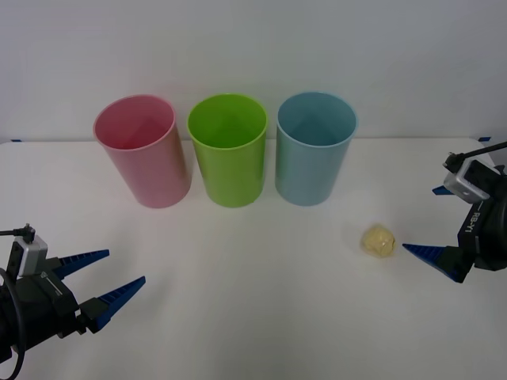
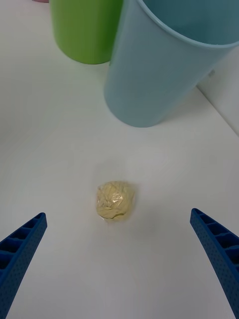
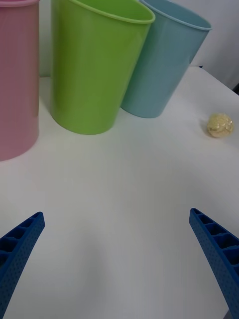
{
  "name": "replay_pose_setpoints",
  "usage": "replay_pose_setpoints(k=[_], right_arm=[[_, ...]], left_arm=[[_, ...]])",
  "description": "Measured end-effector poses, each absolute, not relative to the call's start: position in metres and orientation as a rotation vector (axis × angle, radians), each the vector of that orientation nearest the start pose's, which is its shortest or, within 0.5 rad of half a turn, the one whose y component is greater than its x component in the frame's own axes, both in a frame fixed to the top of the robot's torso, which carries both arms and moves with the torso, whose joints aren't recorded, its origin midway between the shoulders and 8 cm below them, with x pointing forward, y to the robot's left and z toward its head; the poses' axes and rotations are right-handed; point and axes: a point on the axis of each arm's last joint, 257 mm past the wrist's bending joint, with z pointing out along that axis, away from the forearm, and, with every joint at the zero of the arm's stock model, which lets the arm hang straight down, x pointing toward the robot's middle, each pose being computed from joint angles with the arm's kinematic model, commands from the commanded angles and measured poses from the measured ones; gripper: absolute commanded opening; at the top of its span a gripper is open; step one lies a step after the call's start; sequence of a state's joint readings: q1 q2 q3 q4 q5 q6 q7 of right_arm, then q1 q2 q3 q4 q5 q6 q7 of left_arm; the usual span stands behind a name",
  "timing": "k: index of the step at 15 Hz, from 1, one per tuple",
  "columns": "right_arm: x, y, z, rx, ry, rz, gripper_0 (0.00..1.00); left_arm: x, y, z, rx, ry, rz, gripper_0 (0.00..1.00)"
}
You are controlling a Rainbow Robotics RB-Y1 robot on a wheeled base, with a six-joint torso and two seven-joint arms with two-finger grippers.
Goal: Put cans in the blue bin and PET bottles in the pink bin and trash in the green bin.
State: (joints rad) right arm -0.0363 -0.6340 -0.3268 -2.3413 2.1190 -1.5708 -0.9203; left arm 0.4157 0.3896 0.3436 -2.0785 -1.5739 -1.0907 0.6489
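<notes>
From the front view, the right gripper stands over the counter at its right edge, fingers spread wide, and the trash appears just beside the tip of the nearer finger, not touching it. Beyond the trash, farther from this gripper, stand the blue bin, then the green bin, then the pink bin, in one row and upright. The left gripper waits well above the counter at the left side, also spread, well apart from the trash.

In the right wrist view, the trash lies ahead of the right gripper, between the lines of its two fingers but not yet between the fingers themselves. The blue bin is right behind it, the green bin farther off to one side.

In the left wrist view, the left gripper holds nothing; the trash is far ahead and off to the side, near the blue bin.

I think the step in hand is reaching for the trash. Next the right gripper must go forward and lower, though its height is hard to judge, then close on the wad and carry it past the blue bin to the green one.
</notes>
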Motion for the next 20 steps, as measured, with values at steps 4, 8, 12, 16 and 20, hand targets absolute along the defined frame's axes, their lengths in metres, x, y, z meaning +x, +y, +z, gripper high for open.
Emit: replay_pose_setpoints(k=[4, 8, 12, 16, 20], right_arm=[[0.405, -0.259, -0.157, -1.102, 2.104, -0.025, 1.0], [0.417, -0.267, -0.157, -1.065, 2.127, -0.027, 1.0], [0.426, -0.273, -0.172, -1.048, 2.181, -0.01, 1.0], [0.428, -0.278, -0.191, -1.046, 2.235, -0.006, 1.0], [0.43, -0.281, -0.209, -1.032, 2.287, 0.002, 1.0]], left_arm=[[0.342, 0.24, -0.219, 0.518, 1.892, -0.623, 1.0], [0.342, 0.24, -0.219, 0.518, 1.892, -0.623, 1.0], [0.342, 0.24, -0.219, 0.518, 1.892, -0.623, 1.0], [0.342, 0.24, -0.219, 0.518, 1.892, -0.623, 1.0], [0.342, 0.24, -0.219, 0.518, 1.892, -0.623, 1.0]])
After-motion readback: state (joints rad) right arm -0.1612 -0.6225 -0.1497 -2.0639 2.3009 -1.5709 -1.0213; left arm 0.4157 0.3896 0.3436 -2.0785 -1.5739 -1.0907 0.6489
